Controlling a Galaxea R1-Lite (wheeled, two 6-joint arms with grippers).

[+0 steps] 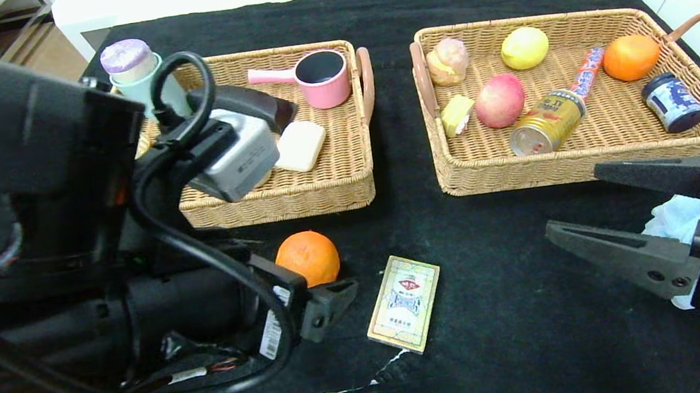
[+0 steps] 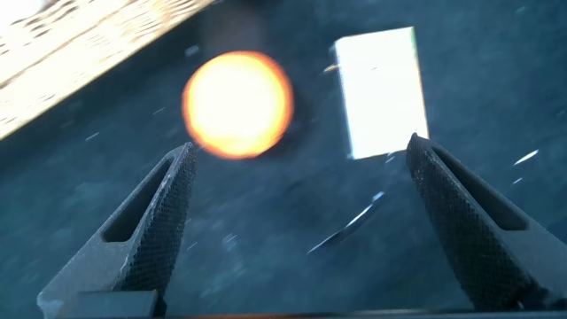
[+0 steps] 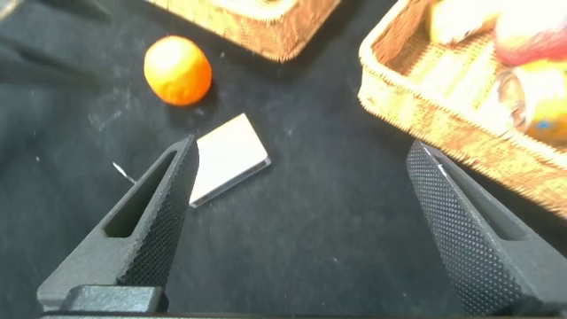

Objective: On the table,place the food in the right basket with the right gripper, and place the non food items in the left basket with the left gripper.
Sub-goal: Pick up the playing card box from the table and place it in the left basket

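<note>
One orange (image 1: pixel 307 257) beside card box (image 1: pixel 404 302); both grippers' jaws open

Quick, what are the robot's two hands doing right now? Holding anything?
Left gripper: open, holding nothing, above the table near the orange and card box.
Right gripper: open, holding nothing.

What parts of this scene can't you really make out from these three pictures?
- Head view: the left arm's bulk hides much of the tan wicker left basket, so its contents there are unknown.
- Head view: the open right gripper covers part of a white crumpled thing; what it is stays unclear.
- Left wrist view: the round orange and flat card box are blurred, print unreadable.
</note>
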